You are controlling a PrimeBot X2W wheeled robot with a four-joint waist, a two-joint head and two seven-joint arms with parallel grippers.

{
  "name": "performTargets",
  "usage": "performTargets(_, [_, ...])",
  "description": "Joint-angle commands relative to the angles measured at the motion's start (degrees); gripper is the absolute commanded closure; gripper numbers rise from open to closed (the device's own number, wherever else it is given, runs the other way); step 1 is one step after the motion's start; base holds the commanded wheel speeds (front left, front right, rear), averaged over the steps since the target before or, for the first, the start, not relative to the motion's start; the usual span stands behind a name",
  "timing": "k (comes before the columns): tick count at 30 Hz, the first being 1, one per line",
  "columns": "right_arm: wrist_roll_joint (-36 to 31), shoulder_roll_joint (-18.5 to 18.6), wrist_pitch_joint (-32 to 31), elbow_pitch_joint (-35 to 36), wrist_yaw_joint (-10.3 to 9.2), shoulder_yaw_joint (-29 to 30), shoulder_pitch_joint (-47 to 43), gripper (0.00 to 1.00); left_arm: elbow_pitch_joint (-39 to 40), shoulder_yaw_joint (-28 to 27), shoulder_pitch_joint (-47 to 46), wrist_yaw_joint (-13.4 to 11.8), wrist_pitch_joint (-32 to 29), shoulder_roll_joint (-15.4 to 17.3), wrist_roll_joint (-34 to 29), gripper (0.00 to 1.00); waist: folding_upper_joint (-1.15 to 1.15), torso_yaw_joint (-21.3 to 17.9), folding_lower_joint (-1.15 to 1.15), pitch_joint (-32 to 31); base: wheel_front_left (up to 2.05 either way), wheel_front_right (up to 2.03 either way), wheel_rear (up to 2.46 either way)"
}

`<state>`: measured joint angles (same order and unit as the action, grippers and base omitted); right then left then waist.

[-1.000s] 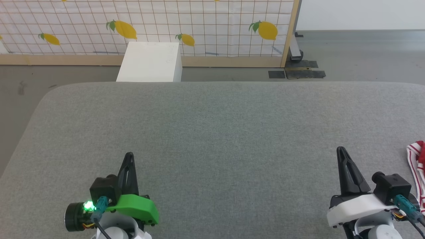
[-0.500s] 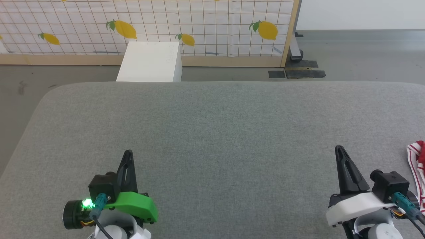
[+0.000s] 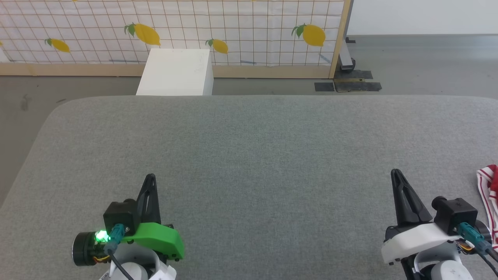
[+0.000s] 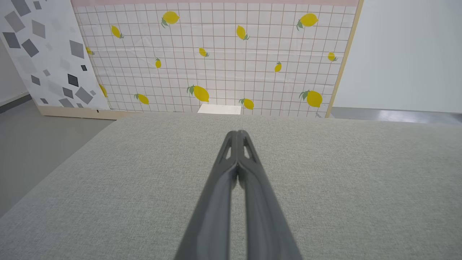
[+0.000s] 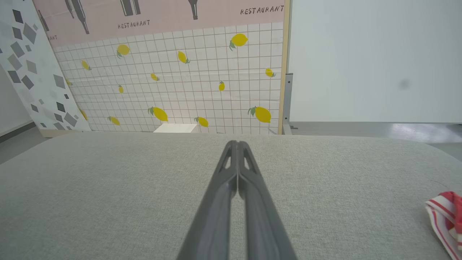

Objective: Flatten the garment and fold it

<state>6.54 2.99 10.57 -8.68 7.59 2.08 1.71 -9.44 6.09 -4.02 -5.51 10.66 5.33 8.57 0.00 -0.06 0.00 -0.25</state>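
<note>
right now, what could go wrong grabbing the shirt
The shirt lies at the head view's right edge, mostly out of frame, so the right pincer, shut, may catch only striped trim and bunch it. The left pincer sits far across the pad: a long reach.

A wide grey fabric-covered surface with rounded corners (image 3: 249, 155) filled the foreground. Just beyond its far edge a plain white box (image 3: 177, 72) stood on the grey floor (image 3: 420, 66), against a wood-framed panel of white grid squares printed with yellow lemons (image 3: 241, 23). Dark flat patches (image 3: 348, 86) lay on the floor near the panel's right post. A white board scattered with grey squares (image 4: 47, 54) leaned at the panel's left.
</note>
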Motion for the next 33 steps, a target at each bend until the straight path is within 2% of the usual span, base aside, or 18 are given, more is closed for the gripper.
performTargets(1, [-0.71, -0.03, -0.34, 0.58, -0.03, -0.14, -0.47, 1.00, 0.47, -0.35, 1.04, 0.41, -0.26, -0.24, -0.57, 1.00, 0.00, 0.00, 0.00, 0.00, 0.00, 0.00, 0.00])
performTargets(33, [-2.75, -0.06, -3.92, 3.41, -0.05, -0.82, -0.90, 1.00, 3.61, -2.36, 2.08, 2.19, -3.90, -1.02, -3.37, 1.00, 0.00, 0.02, 0.00, 0.09, 0.00, 0.00, 0.00])
